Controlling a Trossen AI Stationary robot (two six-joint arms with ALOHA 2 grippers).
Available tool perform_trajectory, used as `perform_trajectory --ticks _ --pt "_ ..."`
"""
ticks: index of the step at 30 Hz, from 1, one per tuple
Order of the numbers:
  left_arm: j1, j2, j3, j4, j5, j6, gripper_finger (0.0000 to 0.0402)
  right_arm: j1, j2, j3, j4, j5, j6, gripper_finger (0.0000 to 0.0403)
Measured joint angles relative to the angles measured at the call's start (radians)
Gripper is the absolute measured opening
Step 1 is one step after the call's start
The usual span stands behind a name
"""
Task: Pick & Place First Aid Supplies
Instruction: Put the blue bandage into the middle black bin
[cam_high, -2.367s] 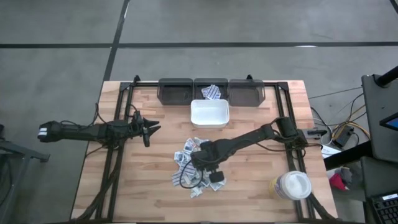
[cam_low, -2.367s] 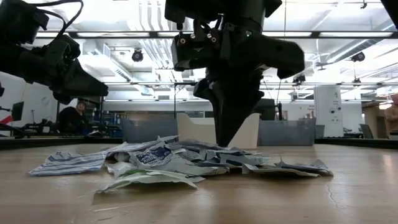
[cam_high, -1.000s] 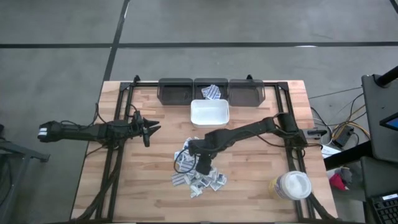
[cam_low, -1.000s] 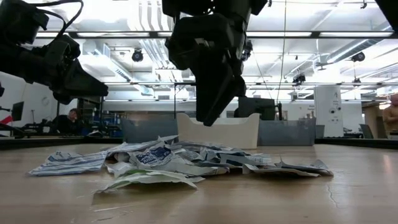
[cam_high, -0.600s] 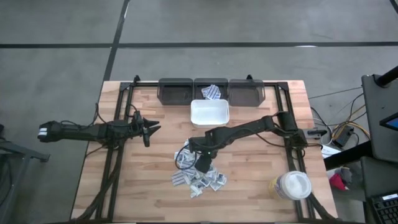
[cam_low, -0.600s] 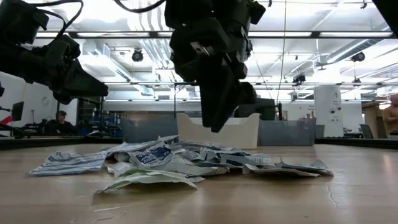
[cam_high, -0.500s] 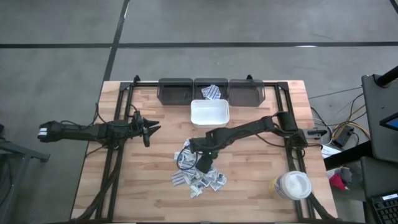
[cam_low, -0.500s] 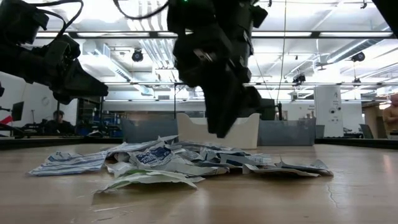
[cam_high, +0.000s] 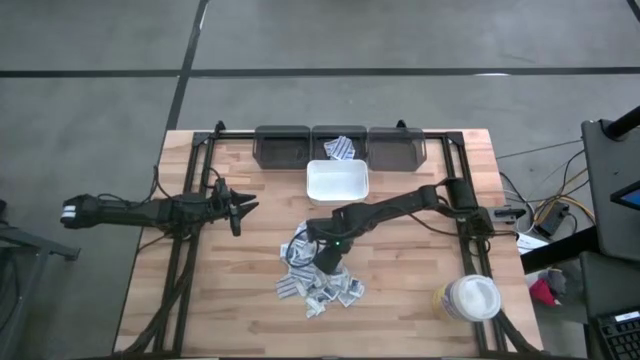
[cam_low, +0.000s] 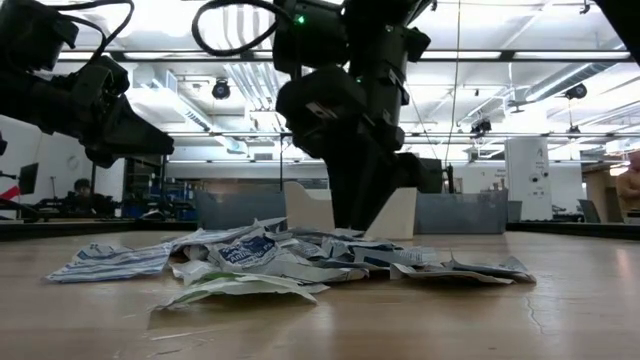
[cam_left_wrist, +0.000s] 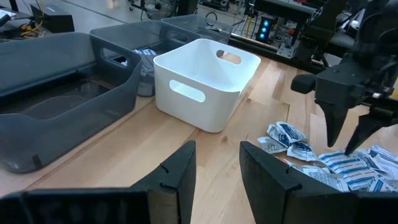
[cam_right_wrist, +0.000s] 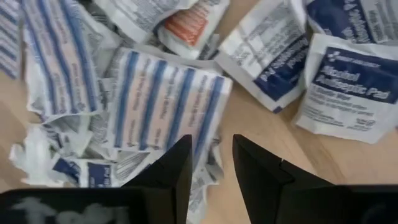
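- The first aid supplies (cam_high: 318, 275) are small flat paper sachets, square and oblong, white with blue-grey print; the right wrist view shows one with blue and pale orange stripes (cam_right_wrist: 165, 102), one with an orange patch, and dark blue pads. In the low view a greenish one lies at the front of the heap.
- They lie in a loose, overlapping heap at the lower middle of the pale wooden table (cam_high: 400, 310) in the high view, below the white plastic box. A few more sachets (cam_high: 341, 147) sit in the middle grey bin at the top.
- Count: three dark grey bins (cam_high: 283, 146) in a row along the table's top edge, one white rectangular box with handle slots (cam_high: 337, 182), one white round lidded tub (cam_high: 472, 298) at lower right, two arms. The heap's sachets overlap too much to count exactly; well over a dozen.
- The right gripper (cam_high: 327, 262) is down over the upper part of the heap, its fingers slightly apart and pinching nothing that can be seen; the striped sachet lies under the gap.
- The left gripper (cam_high: 240, 209) hovers at the left of the frame, well apart from the heap, fingers spread and empty.
- Compared with a second ago, the right gripper has moved slightly sideways over the sachets and its fingers have opened a little; the left arm has not moved.
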Motion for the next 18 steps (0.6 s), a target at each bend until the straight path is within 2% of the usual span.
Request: perform_trajectory --ticks 18 --pt "0.000 0.000 -0.001 0.006 0.000 0.000 0.0124 -0.008 0.000 -0.055 0.057 0.009 0.038 0.0131"
